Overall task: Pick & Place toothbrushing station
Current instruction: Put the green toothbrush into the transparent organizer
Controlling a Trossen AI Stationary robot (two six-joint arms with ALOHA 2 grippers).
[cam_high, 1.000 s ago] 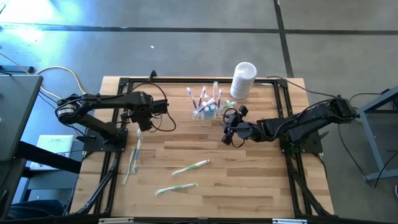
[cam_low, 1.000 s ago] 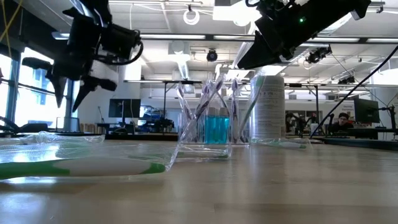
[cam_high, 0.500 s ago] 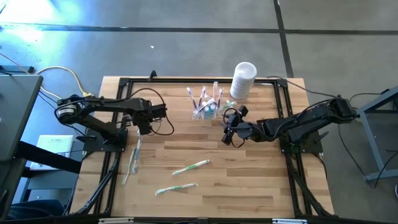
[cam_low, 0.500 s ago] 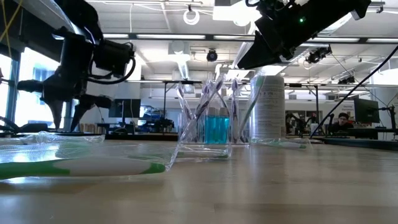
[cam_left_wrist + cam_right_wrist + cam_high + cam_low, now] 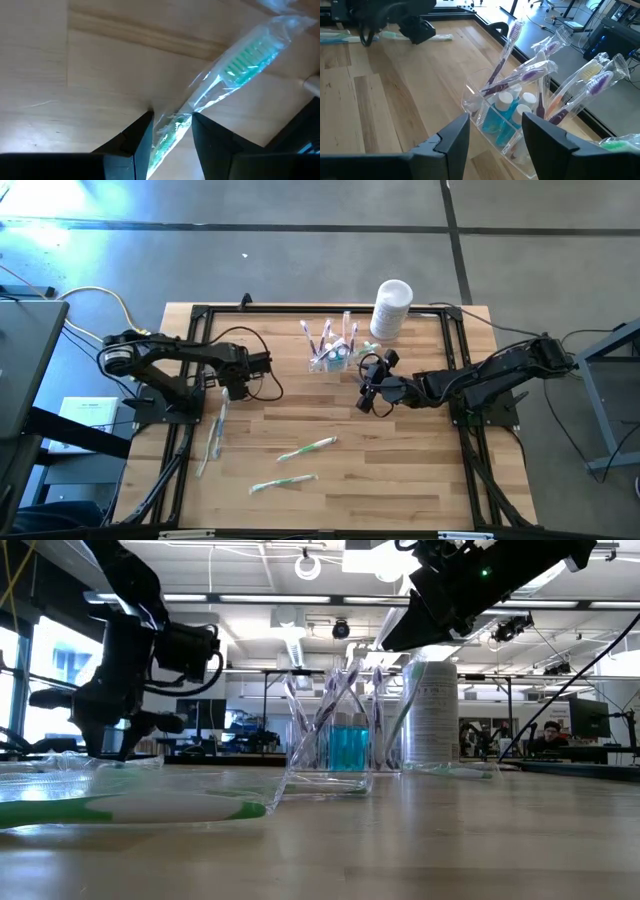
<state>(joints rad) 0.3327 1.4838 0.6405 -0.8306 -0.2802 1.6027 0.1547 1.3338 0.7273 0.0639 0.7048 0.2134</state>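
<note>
High view, station: the toothbrushing station (image 5: 331, 355) is standing near the bench's (image 5: 400, 470) far edge, already carrying several purple brushes, with the white container (image 5: 391, 308) just beside it toward the far right corner.
High view, left to do: four wrapped toothbrushes are lying loose: two (image 5: 213, 432) by the left edge, one (image 5: 306, 448) mid-bench, one (image 5: 283, 482) nearer the front edge.
High view, arms: the left claw (image 5: 226, 387) is hanging over the top of a left-edge brush; the right claw (image 5: 366, 402) is waiting just beside the station.
Low view, change: the left claw (image 5: 105, 745) is now sitting lower than a second ago, down at the bench surface; the right arm is staying put.
Left wrist view, grip: the left claw (image 5: 171, 118) is standing open, its jaws straddling the wrapped brush (image 5: 220, 82); it is probably not squeezing yet, though contact is hard to judge.
Right wrist view, grip: the right claw (image 5: 494, 122) is open and holding nothing, facing the station (image 5: 505, 107).
</note>
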